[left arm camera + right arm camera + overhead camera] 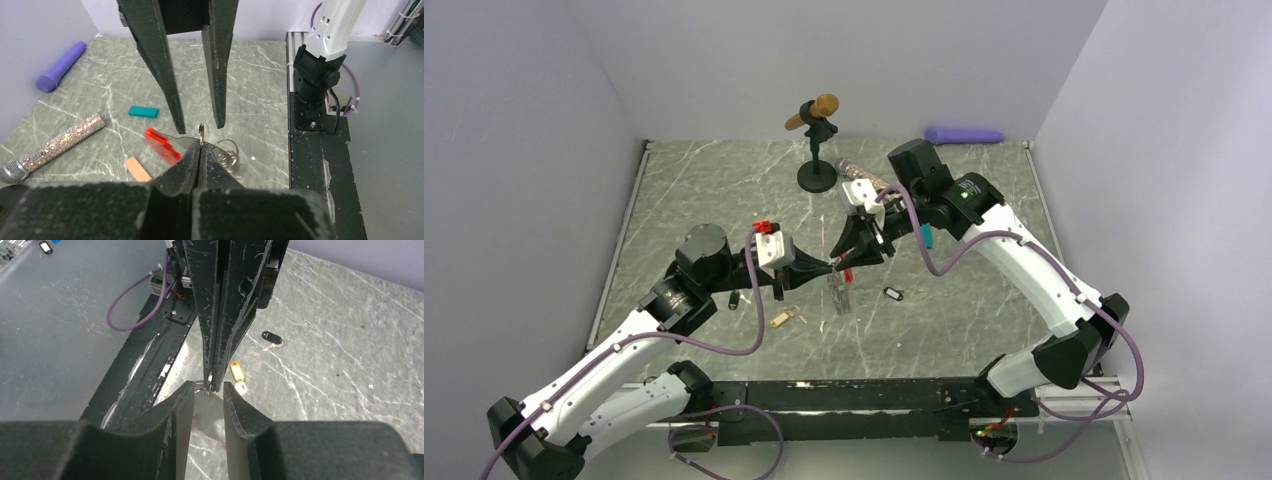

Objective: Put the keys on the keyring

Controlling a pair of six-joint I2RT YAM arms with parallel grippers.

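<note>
My left gripper (200, 146) is shut on a thin metal ring of the keyring (201, 131), held high above the table. The keyring's red clip (161, 145) hangs to its left and the silvery coil (227, 150) to its right. My right gripper (208, 387) is open, its fingers (170, 85) straddling the left gripper's tip and the ring without touching. In the top view both grippers (832, 267) (852, 258) meet at the table's middle. Keys lie on the table: a yellow-tagged one (236, 371), a black-tagged one (271, 336), another black-tagged one (893, 294).
A teal block (143, 111), a tan wooden block (136, 169) and a glittery tube (55, 145) lie near the grippers. A purple cylinder (964, 134) lies at the back wall. A small black stand (817, 175) stands at the back centre.
</note>
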